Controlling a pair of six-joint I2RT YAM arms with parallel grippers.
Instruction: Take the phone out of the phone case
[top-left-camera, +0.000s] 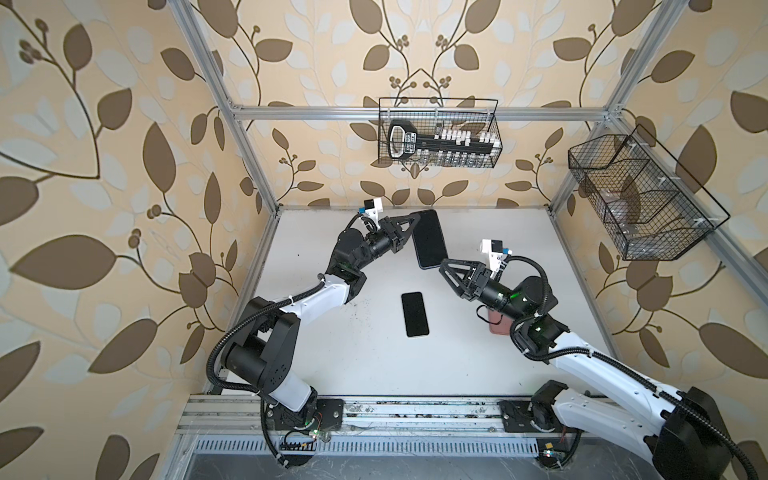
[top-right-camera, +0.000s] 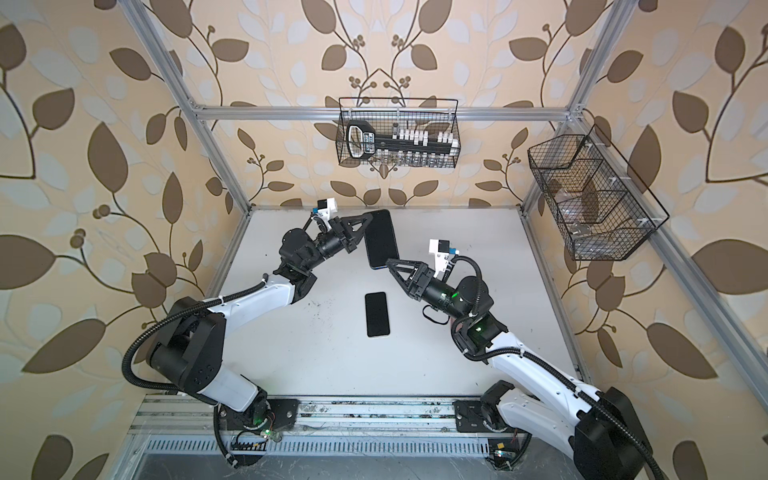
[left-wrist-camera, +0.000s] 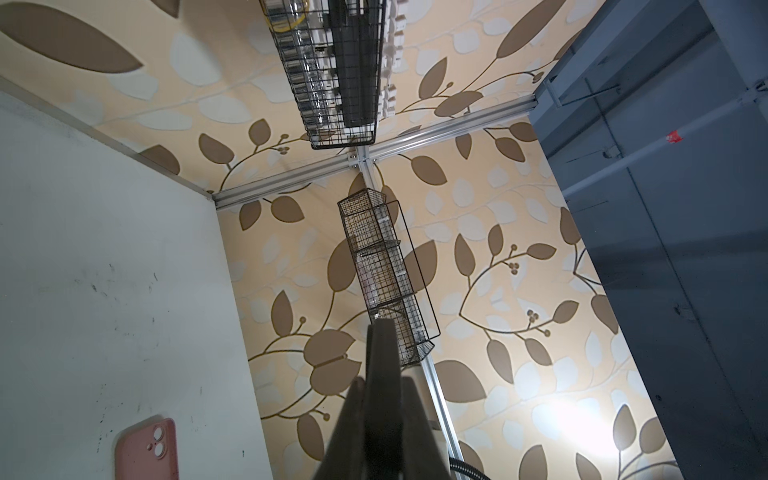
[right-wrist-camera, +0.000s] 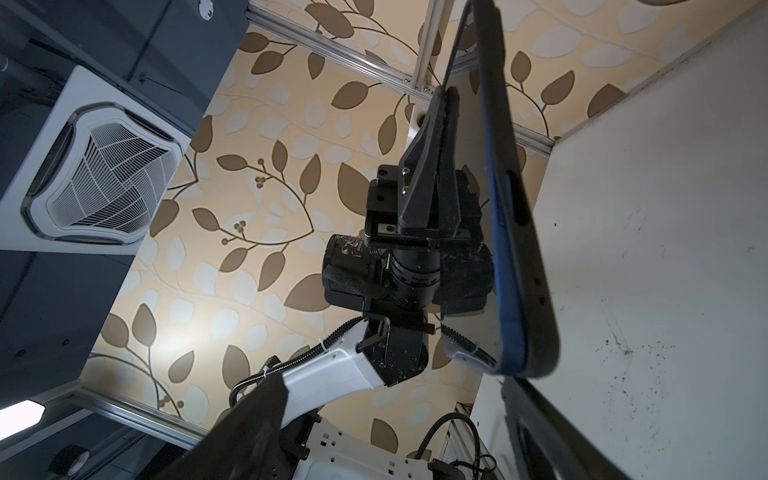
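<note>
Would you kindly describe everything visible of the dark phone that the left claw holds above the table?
The phone is a dark slab with rounded corners and a glossy front. The right wrist view shows a blue band along its side beside a matte black one with cutouts, seemingly its case. It hangs tilted above the table, gripped at a far corner by the shut left claw. The open right claw sits at its near end; contact is unclear.

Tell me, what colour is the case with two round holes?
Pink. The case shows best in the left wrist view.
</note>
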